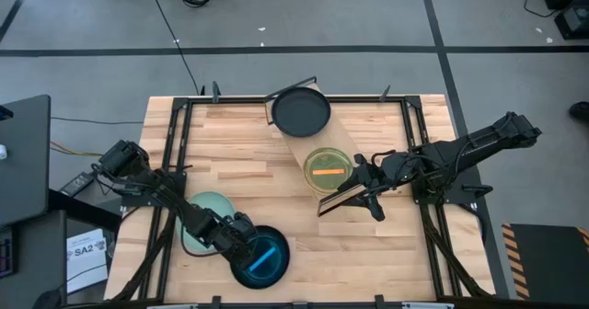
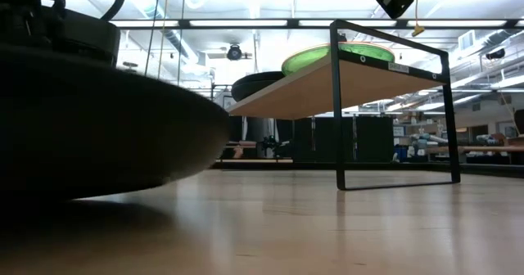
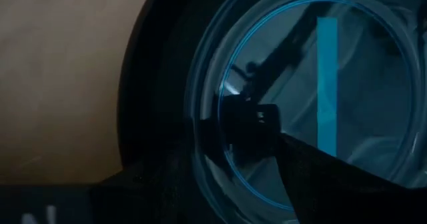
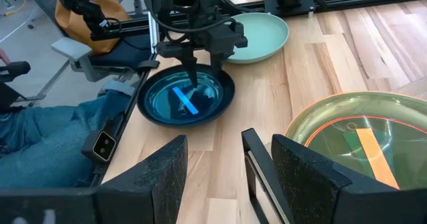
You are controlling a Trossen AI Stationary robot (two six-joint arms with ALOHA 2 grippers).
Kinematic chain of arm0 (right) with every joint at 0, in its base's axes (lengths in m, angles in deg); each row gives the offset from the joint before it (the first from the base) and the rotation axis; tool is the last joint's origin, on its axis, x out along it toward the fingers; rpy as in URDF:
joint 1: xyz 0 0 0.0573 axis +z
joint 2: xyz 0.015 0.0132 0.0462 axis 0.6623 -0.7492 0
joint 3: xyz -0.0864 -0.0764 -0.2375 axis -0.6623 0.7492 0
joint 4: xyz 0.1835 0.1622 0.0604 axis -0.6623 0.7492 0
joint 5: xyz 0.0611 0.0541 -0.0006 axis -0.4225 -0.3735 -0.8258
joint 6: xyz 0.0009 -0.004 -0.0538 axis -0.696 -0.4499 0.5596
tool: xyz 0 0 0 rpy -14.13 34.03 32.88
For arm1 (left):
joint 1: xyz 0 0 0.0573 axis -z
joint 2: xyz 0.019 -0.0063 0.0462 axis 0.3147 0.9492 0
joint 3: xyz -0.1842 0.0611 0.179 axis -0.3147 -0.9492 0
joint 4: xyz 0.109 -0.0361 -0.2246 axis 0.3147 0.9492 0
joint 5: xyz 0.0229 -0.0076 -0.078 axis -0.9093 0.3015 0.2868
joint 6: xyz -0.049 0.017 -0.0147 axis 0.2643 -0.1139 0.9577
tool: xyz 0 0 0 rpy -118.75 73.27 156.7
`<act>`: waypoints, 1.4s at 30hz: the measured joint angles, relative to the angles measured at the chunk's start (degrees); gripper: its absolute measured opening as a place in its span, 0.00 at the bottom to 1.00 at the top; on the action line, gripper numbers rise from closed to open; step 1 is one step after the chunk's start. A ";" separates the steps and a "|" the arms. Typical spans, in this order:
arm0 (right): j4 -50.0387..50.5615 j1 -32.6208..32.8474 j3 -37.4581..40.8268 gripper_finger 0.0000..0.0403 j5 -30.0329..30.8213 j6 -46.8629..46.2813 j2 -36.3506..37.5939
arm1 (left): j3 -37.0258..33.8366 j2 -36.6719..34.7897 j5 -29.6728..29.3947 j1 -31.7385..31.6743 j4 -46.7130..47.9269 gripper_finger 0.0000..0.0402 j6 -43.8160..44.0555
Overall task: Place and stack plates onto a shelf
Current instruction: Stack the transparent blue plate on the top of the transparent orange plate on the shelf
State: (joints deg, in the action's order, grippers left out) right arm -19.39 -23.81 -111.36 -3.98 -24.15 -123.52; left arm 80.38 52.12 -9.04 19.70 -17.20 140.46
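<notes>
High view, left gripper [image 1: 247, 242]: jaws apart, straddling the rim of the glossy round teal plate [image 1: 264, 258].
Right gripper [image 1: 354, 191]: jaws apart, beside the shelf's wire end.
Shelf [image 1: 310, 148]: pale wood board, carrying the green-and-orange plate [image 1: 328, 168] and the dark plate [image 1: 301, 112].
Pale green plate [image 1: 208, 211]: on the slatted tabletop [image 1: 230, 153].

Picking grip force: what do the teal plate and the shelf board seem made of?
Teal plate: probably glossy glazed ceramic or hard plastic; its bowl mirrors the arm above it. Shelf board: pale wood, matte, with visible grain; end frames look like thin black metal wire.
</notes>
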 joint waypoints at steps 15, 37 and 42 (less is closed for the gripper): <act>-0.02 0.00 0.00 0.55 0.00 0.00 0.00 | -0.07 0.04 0.83 0.00 0.16 0.25 0.04; -0.02 -0.02 0.00 0.55 0.00 0.00 0.00 | -0.07 0.04 1.43 0.00 0.02 0.02 1.45; -0.02 0.00 0.00 0.55 0.00 0.00 0.00 | -0.09 -0.64 1.39 0.00 0.22 0.02 1.46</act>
State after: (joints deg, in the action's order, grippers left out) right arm -19.41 -23.81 -111.36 -3.98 -24.15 -123.52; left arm 80.29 51.48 -7.66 19.70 -16.98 141.93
